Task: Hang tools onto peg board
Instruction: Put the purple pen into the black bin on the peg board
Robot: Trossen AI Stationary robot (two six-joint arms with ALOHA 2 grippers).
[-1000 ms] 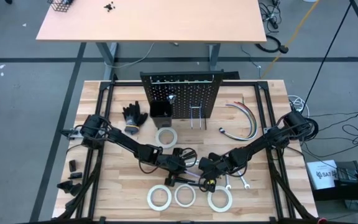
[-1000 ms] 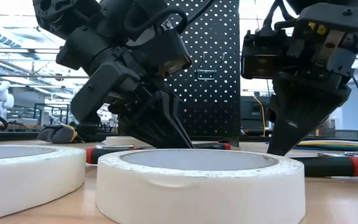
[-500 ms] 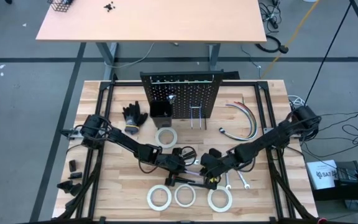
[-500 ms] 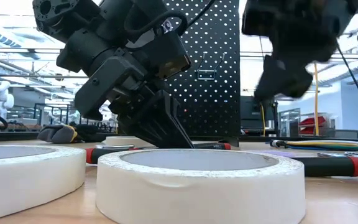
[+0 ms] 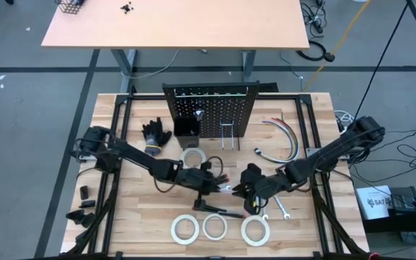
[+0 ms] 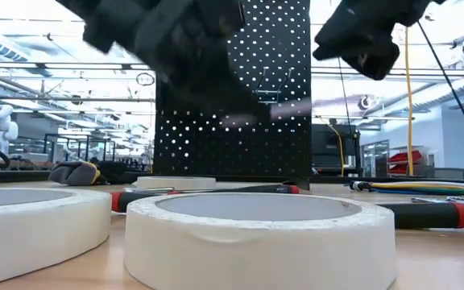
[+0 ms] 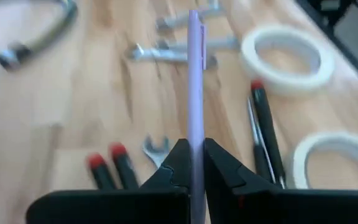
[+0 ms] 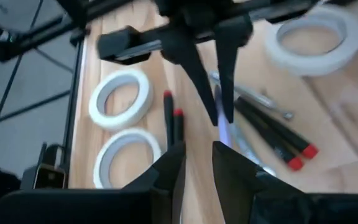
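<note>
Lavender pen [image 7: 195, 81]: pinched upright in the left gripper [image 7: 192, 163], above the tabletop's middle.
Right gripper [image 8: 197, 163]: fingers parted, empty, just beside.
Peg board [image 5: 209, 110]: behind both.

Both arms reach in low toward the middle of the bench, elbows bent outward. The left pincer [image 7: 193, 163] has its fingers pinched tight on a thin lavender pen [image 7: 195, 74], which sticks straight out past the tips. The right pincer [image 8: 196, 163] hangs close opposite, its fingers parted and holding nothing.
</note>
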